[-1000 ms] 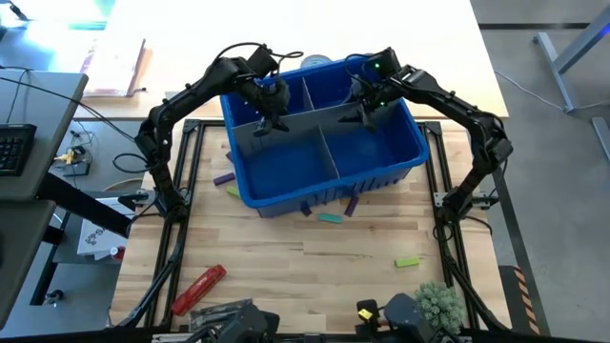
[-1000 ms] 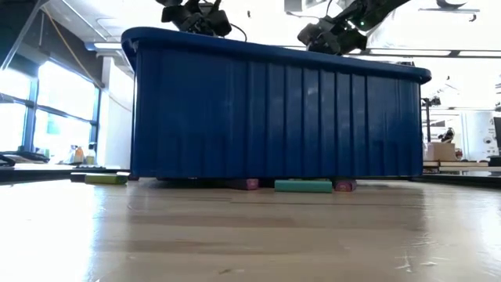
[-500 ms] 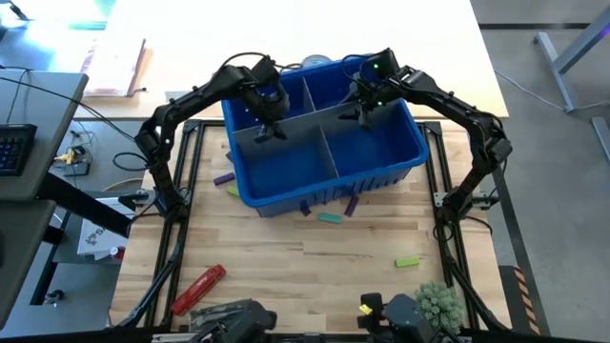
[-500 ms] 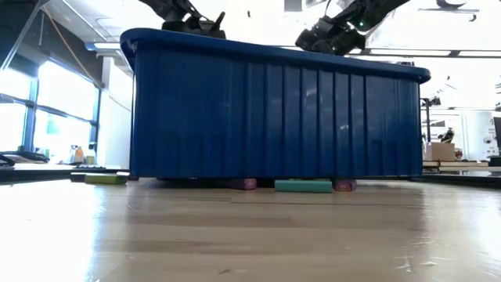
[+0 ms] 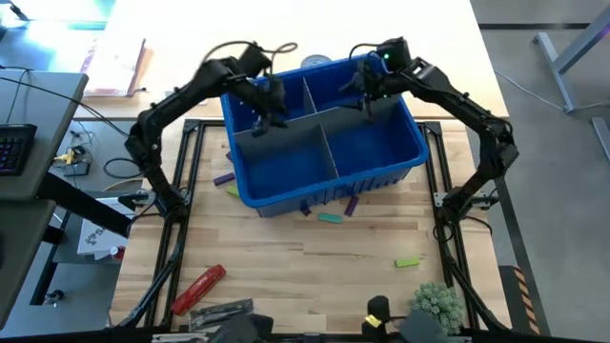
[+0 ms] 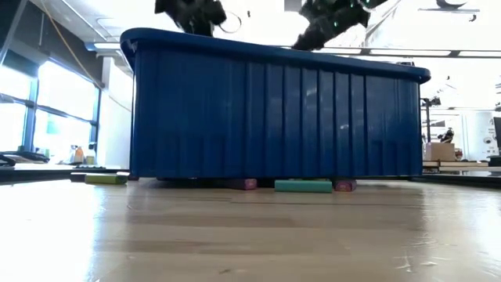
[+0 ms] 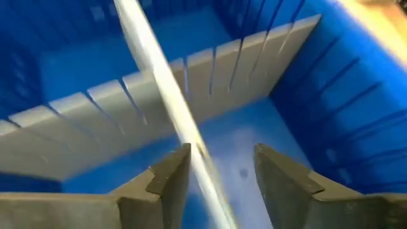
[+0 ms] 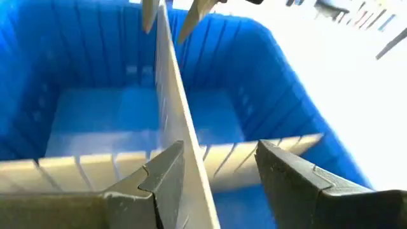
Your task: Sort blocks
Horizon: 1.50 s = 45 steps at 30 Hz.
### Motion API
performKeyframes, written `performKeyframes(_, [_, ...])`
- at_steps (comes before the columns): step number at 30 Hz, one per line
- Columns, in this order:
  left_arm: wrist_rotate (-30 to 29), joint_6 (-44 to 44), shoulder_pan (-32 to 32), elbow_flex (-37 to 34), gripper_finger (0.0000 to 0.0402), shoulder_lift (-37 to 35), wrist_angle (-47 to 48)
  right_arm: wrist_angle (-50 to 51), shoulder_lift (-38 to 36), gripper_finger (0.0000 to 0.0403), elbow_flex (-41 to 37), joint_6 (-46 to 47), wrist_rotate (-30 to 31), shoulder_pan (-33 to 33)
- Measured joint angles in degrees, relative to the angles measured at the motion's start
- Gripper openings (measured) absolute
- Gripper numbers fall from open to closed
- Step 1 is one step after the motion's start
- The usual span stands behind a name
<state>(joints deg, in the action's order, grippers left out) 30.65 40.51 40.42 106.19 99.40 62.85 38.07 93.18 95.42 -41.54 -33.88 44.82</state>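
Observation:
A blue bin with grey dividers stands mid-table. My left gripper hangs open over its far left part, and my right gripper hangs open over its far right part. Both straddle the long grey divider, which runs between each pair of fingers. Both grippers show above the bin's rim in the low view. The compartments in view hold nothing. Blocks lie on the table at the bin's near wall: purple, purple and teal. A lime one lies nearer. My left gripper stands astride the long divider's top edge, which passes close to one finger; I cannot tell whether it touches. My right gripper stands astride the same divider, whose edge runs along one finger; I cannot tell whether they touch.
A red cylindrical tool lies near the table's front left. A green tufted thing sits at the front right. Black frame rails run along both table sides. Bare wood lies between the bin and the front edge.
My right gripper has risen a little, and both grippers still straddle the long divider. My right gripper has also rolled and gone a little toward the far edge. The bin and the blocks on the table have stayed put.

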Motion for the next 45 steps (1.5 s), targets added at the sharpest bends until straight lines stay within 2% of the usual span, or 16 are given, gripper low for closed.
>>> performKeyframes(3, [2.91,-1.03,-0.04,0.36,0.0152,-1.73,-4.4,-4.71,-0.69,0.0178,0.94,7.22,-0.01,0.09])
performKeyframes(6, [4.51,-9.27,-0.06,0.45,0.0152,-2.3,-10.88,-8.6,-1.57,0.0163,-0.45,13.24,1.64,-0.2])
performKeyframes(8, [2.1,-13.15,-0.74,0.36,0.0152,-2.28,-11.13,-9.76,-1.98,0.0137,-2.37,16.81,7.9,-1.87])
performKeyframes(10, [-2.27,-14.98,-2.59,-1.26,0.015,-2.53,-11.42,-10.21,-2.71,0.0099,-4.63,18.89,17.21,-4.41])
performKeyframes(12, [-8.14,-17.49,-5.68,-3.84,0.0141,-3.68,-13.97,-12.35,-4.18,0.0051,-7.19,20.83,24.82,-7.13])
performKeyframes(14, [-16.69,-20.68,-9.46,-6.77,0.0125,-5.61,-19.35,-15.29,-6.18,0.0014,-10.04,22.95,29.88,-9.73])
performKeyframes(18, [-38.16,-24.66,-15.91,-15.53,0.0074,-10.43,-31.46,-23.97,-10.21,0.001,-17.98,27.33,42.15,-15.23])
performKeyframes(21, [-47.98,-30.06,-18.65,-24.4,0.0028,-14.79,-42.97,-33.65,-13.87,0.0002,-25.24,29.64,49.12,-17.81])
performKeyframes(23, [-50.75,-33.51,-19.39,-30.51,0.0008,-17.95,-51.83,-40.26,-15.91,0.0005,-29.98,31.64,50.2,-17.95])
performKeyframes(26, [-54.09,-38.87,-19.67,-39.68,0.0007,-20.91,-66.05,-47.6,-17.2,0.0002,-35.99,33.96,50.24,-17.22])
performKeyframes(30, [-65.05,-39.82,-20.37,-47.09,0.0001,-21.31,-76.84,-50.79,-16.79,0.0001,-38.01,34.93,53.45,-15.2])
performKeyframes(33, [-69.58,-41.09,-20.84,-49.19,0.0002,-20.66,-76.76,-46.92,-15.82,0.0,-38.17,38.53,51.82,-13.01])
performKeyframes(40, [-73.59,-47.78,-22.5,-50.17,0.0,-19.94,-67.96,-38.28,-15.27,0.0,-37.97,45.6,50.09,-11.72])
performKeyframes(45, [-74.87,-50.53,-22.92,-50.18,0.0,-19.52,-63.92,-37.08,-15.2,0.0,-37.72,45.64,49.92,-13.1])
